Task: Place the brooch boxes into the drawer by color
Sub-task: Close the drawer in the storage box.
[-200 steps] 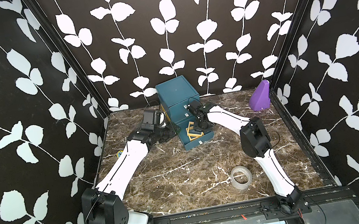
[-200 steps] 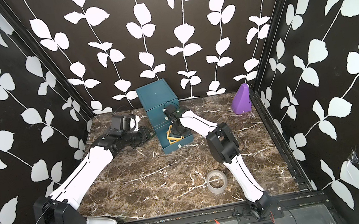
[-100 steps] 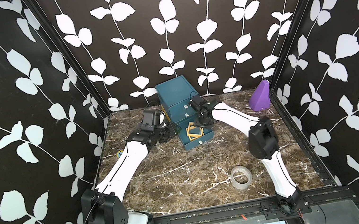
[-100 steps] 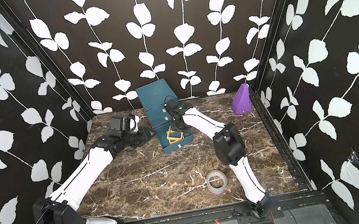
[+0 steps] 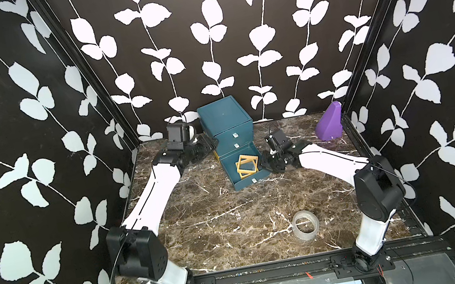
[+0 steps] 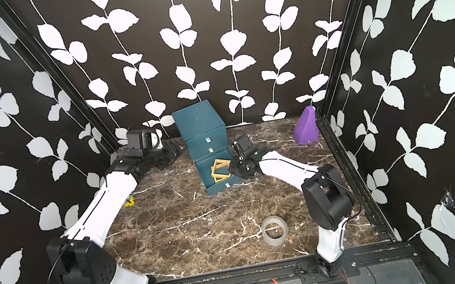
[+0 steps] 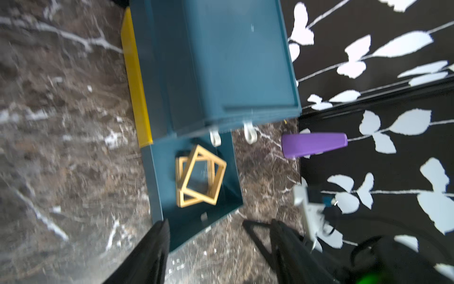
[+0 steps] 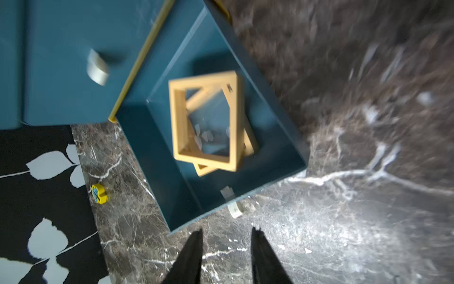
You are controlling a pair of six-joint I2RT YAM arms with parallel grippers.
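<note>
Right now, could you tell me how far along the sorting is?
Done: both yellow brooch boxes lie stacked in the open bottom drawer. In hand: nothing; left gripper and right gripper are open, empty. Left: shutting that drawer; no grey or black boxes are visible.

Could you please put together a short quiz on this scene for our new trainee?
1. True or false: the bottom drawer of the teal chest is pulled open.
2. How many yellow brooch boxes lie in that drawer?
3. The right gripper is: A) shut on a yellow brooch box; B) shut on the teal chest; C) open and empty.

Key: 1 true; 2 two, stacked with the upper one turned askew; 3 C.
</note>
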